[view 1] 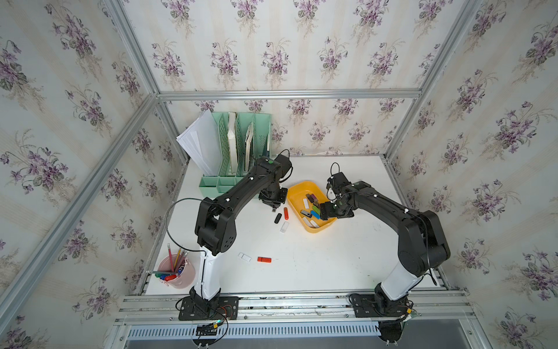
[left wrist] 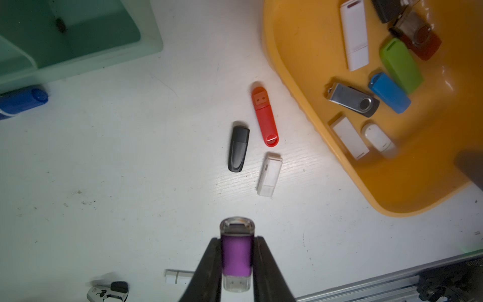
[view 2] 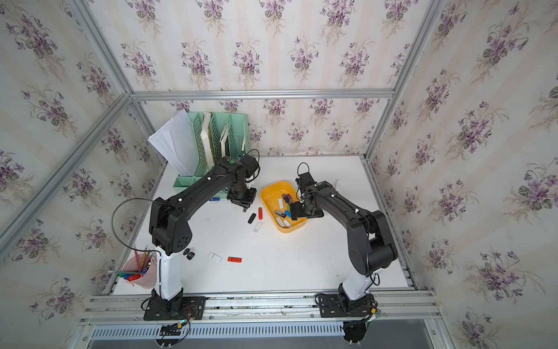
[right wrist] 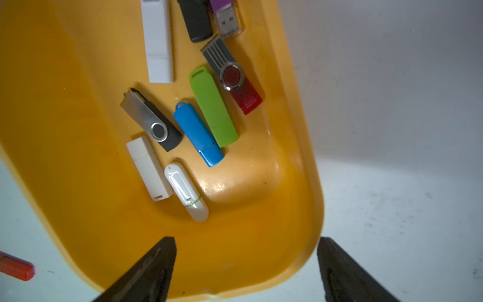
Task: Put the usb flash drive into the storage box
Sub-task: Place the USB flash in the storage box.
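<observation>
My left gripper (left wrist: 237,240) is shut on a purple usb flash drive (left wrist: 237,257) with a clear cap, held above the white table just left of the storage box; in a top view it (view 1: 273,208) hangs beside the box. The storage box (view 1: 294,196) is a shallow yellow tray (right wrist: 65,130) holding several flash drives. My right gripper (right wrist: 247,251) stands open and empty over the box's near right corner (view 1: 325,211). A red drive (left wrist: 264,116), a black one (left wrist: 238,149) and a white one (left wrist: 269,174) lie loose on the table by the box.
A white drive (view 1: 244,257) and an orange-red drive (view 1: 264,259) lie nearer the front. A mint-green file organizer (view 1: 238,145) stands at the back left, with a blue marker (left wrist: 23,100) beside it. A pink pencil cup (view 1: 176,272) sits at the front left.
</observation>
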`<action>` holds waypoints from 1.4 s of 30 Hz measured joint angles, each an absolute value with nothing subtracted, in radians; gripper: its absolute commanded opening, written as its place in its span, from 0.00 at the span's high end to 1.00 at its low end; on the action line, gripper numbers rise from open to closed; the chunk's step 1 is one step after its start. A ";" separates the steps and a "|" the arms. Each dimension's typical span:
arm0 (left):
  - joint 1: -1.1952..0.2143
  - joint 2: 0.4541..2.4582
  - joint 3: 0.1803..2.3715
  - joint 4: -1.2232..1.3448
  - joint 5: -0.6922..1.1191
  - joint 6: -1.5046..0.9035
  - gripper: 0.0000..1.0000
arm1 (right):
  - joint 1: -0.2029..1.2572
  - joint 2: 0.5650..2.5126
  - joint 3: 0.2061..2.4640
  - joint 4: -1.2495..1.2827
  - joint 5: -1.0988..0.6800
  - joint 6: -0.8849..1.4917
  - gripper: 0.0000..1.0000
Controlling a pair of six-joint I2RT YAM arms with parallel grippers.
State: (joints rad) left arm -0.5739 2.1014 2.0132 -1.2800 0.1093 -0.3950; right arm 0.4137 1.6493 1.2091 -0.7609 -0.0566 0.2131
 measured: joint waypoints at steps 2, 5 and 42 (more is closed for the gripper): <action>-0.586 2.143 2.093 -1.304 0.112 -0.397 0.76 | 0.414 1.588 1.210 -0.762 -0.043 0.245 0.10; -0.605 2.221 2.246 -1.343 0.120 -0.400 0.76 | 0.412 1.507 1.222 -0.779 -0.017 0.300 0.09; -0.622 2.527 2.390 -1.050 0.238 -0.452 0.73 | 0.365 1.317 1.127 -0.833 -0.017 0.397 0.08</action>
